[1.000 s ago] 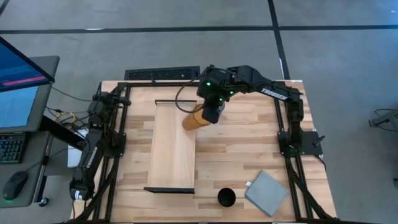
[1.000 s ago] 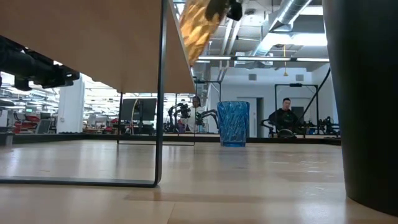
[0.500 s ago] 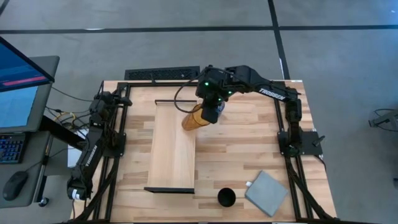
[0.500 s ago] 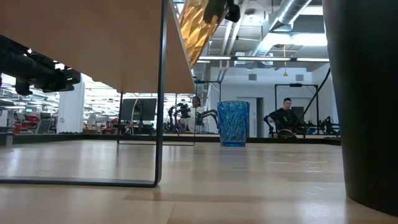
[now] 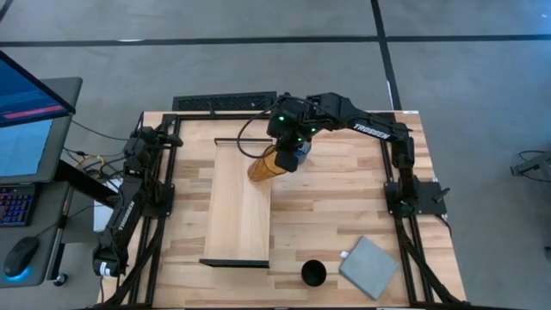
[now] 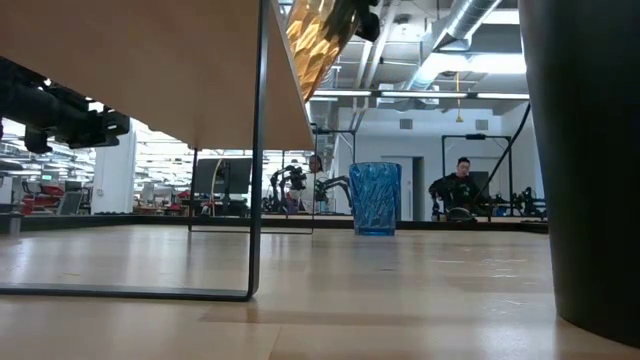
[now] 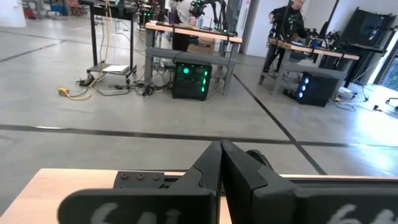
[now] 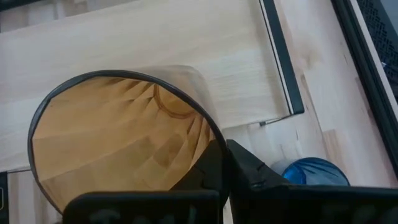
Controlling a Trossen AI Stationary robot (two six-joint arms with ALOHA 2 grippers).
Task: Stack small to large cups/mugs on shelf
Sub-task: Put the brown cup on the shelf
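My right gripper (image 5: 282,160) is shut on the translucent amber cup (image 5: 263,164), held in the air over the far right edge of the light-wood shelf (image 5: 241,207). The cup also shows in the low view (image 6: 318,40). The blue cup (image 6: 376,198) stands on its base on the table to the right of the shelf's far end; in the right wrist view (image 8: 314,171) it shows past my fingers. The black cup (image 5: 313,274) stands on the table near the front edge. My left gripper (image 7: 221,152) is shut and empty at the table's left side. My right gripper pinches the amber cup's wall at its rim (image 8: 211,142), one finger inside the mouth and one outside. The fingers come from above, slanting down from the right. The cup is lifted clear and tilted, its base pointing down toward the shelf.
A flat grey square pad (image 5: 370,265) lies at the front right corner. The shelf's dark frame leg (image 6: 262,150) stands on the table. A monitor and keyboard stand off the table's left. A person sits in the room beyond.
My right gripper has gone a little toward the table's left with the amber cup, which stays tilted and clear, now more over the shelf's right edge.
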